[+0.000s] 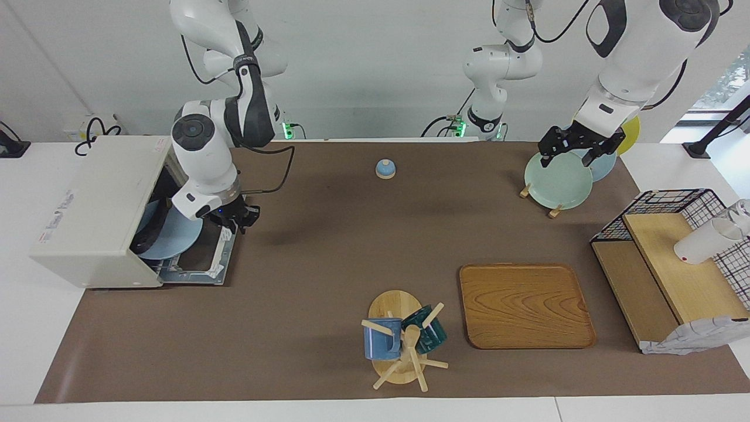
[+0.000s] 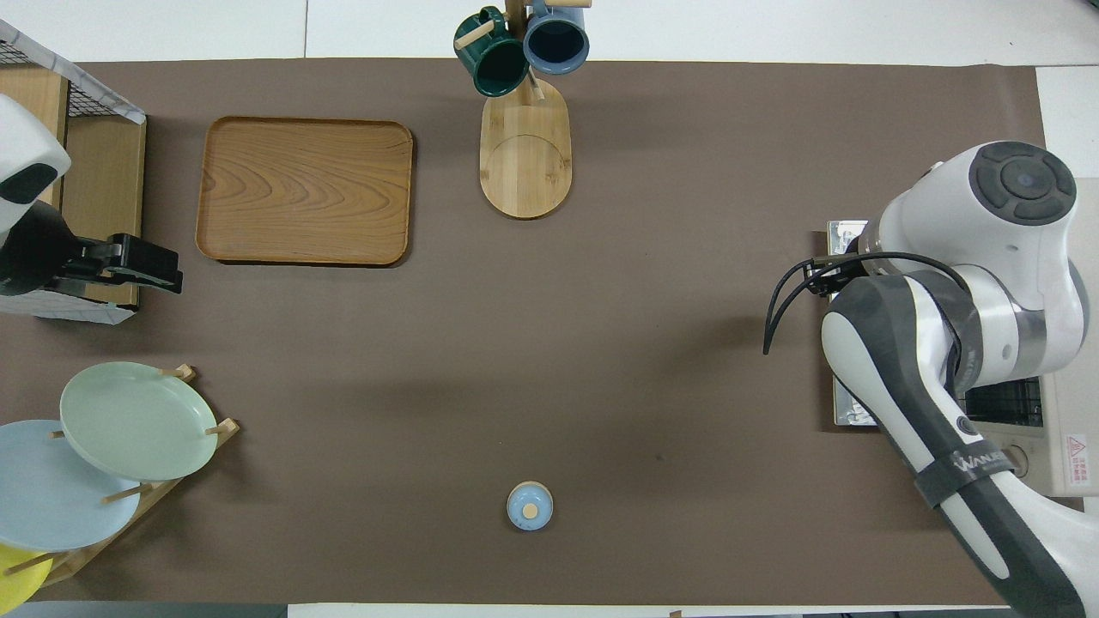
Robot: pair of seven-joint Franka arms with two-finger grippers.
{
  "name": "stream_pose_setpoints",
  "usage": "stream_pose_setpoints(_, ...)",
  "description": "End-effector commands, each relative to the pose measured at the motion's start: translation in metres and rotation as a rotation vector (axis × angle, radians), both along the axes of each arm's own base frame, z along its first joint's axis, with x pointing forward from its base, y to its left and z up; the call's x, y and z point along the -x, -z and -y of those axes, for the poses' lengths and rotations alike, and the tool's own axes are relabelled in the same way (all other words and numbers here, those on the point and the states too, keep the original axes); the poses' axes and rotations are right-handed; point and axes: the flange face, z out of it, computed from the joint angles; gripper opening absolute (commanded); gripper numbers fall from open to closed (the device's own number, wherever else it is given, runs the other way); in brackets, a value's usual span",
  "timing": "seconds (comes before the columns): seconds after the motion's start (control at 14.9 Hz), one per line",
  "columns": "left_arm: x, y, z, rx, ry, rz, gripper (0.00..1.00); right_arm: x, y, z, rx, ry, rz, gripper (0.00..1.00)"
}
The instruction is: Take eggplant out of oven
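On the table you see the right arm bent down at the oven, which stands at the right arm's end with its door lying open and flat. The right hand hangs just over this open door, at the mouth of the oven; whether it is clenched or released, you cannot tell. A light blue plate comes partly out of the oven mouth, and a dark thing lies on its inner edge; you cannot tell if it is the eggplant. The left arm waits, its left hand near the wire shelf, wide open. The wooden tray holds nothing. On the mug tree hang a blue mug and a dark green mug. A white cup lies on the wire shelf.
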Motion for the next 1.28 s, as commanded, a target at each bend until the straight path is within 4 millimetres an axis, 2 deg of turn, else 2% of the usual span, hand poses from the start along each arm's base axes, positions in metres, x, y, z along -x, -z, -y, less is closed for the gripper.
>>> stream_pose_setpoints(0.0,0.004,-0.002,-0.002,0.008,-0.012,0.013,1.0,0.007,0.001,0.025,0.059,-0.015,-0.027,0.53)
stream_pose_setpoints(0.07,0.004,-0.002,-0.003,0.008,-0.014,0.013,1.0,0.012,0.006,0.04,0.056,-0.018,-0.037,0.52)
stream_pose_setpoints(0.34,0.004,-0.002,-0.003,0.008,-0.014,0.013,1.0,0.014,0.009,0.064,0.046,-0.072,-0.043,0.51)
stream_pose_setpoints(0.74,0.004,-0.002,-0.003,0.008,-0.014,0.013,1.0,0.033,0.033,0.088,0.029,-0.124,-0.03,0.49)
stream_pose_setpoints(0.81,0.004,-0.002,-0.003,0.008,-0.014,0.013,1.0,0.034,0.037,0.087,0.028,-0.13,-0.021,0.46)
stream_pose_setpoints(0.87,0.004,-0.002,-0.003,0.008,-0.014,0.013,1.0,0.035,0.037,0.087,0.028,-0.14,-0.021,0.3)
stream_pose_setpoints(0.94,0.004,-0.002,-0.003,0.008,-0.014,0.013,1.0,0.035,0.036,0.087,0.031,-0.175,-0.025,0.08)
stream_pose_setpoints(1.01,0.004,-0.002,-0.002,0.008,-0.012,0.013,1.0,0.034,0.035,0.085,0.034,-0.213,-0.03,0.0)
stream_pose_setpoints(1.14,0.004,-0.002,-0.002,0.01,-0.012,0.013,1.0,0.032,0.031,0.072,0.079,-0.276,-0.042,0.0)
stream_pose_setpoints(1.21,0.004,-0.002,-0.003,0.008,-0.014,0.013,1.0,0.027,0.024,0.054,0.112,-0.321,-0.046,0.0)
